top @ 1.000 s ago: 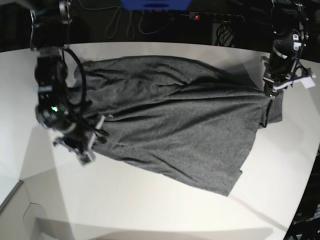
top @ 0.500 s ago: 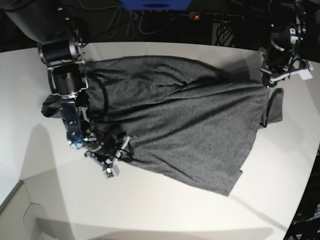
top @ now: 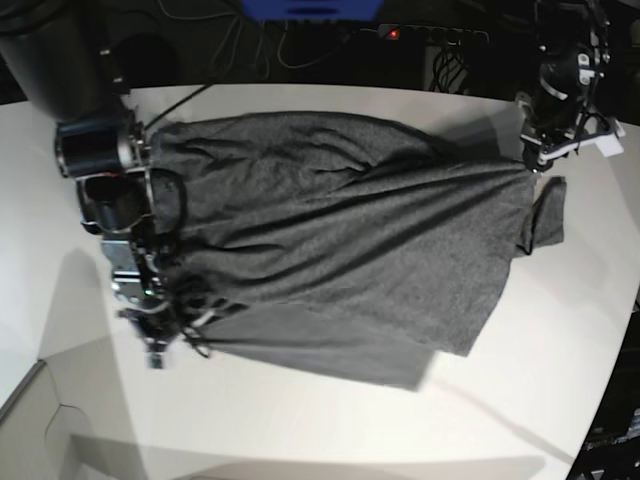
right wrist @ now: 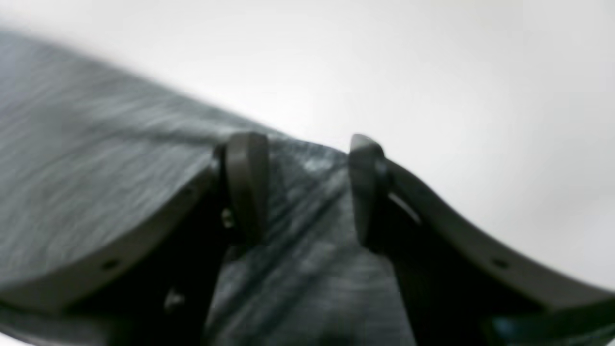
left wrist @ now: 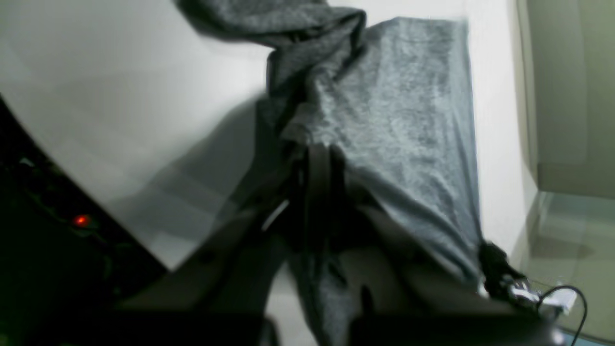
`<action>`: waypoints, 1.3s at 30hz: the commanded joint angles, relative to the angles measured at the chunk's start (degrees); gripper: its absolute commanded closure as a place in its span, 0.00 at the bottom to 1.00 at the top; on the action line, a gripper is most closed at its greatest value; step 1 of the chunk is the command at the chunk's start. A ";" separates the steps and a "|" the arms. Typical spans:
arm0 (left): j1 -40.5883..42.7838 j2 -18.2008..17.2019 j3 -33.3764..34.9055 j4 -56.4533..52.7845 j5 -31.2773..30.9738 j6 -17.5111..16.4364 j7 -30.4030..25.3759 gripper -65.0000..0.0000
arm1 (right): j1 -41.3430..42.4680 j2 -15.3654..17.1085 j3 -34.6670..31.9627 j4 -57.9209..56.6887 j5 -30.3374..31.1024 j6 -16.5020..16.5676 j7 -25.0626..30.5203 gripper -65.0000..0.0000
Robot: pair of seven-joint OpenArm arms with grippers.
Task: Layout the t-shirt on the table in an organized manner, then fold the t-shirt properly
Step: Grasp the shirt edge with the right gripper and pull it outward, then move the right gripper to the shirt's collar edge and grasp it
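Base view: the t-shirt [top: 340, 240] is spread wide across the middle of the white table [top: 300, 420], wrinkly up top and with its near edge running diagonally toward the front. There's lots of bare table in front of it and to the near left; the far side is tighter, with the cloth close to the table's back edge. The right gripper [top: 160, 335] sits at the shirt's left edge, and the left gripper [top: 535, 160] is at the far right corner, where a small flap of cloth hangs down just beside it.

Left wrist view: pretty dark and blurry, but the left gripper [left wrist: 317, 187] has its jaws closed on a bunched ridge of the t-shirt [left wrist: 399, 120], with the fabric stretching away from it. Open white table [left wrist: 120, 96] lies to the left.

Right wrist view: the right gripper [right wrist: 305, 192] has its jaws apart, straddling the t-shirt [right wrist: 96, 168] right at its edge, and I can't tell if they're touching the cloth. Bare table [right wrist: 432, 72] lies beyond.
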 commanded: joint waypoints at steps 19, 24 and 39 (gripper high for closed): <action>-0.35 -0.50 -0.22 0.93 -0.57 0.22 -0.14 1.00 | -16.52 1.28 -0.62 47.08 0.35 -6.57 -6.66 0.56; -1.41 -0.50 -0.31 1.54 -0.83 0.22 -0.14 1.00 | -21.18 -2.41 -4.40 53.50 0.27 5.04 -17.83 0.56; -17.14 -0.58 13.49 0.84 2.07 0.22 -0.41 1.00 | -45.18 -1.36 -6.95 78.03 0.09 9.87 -26.36 0.56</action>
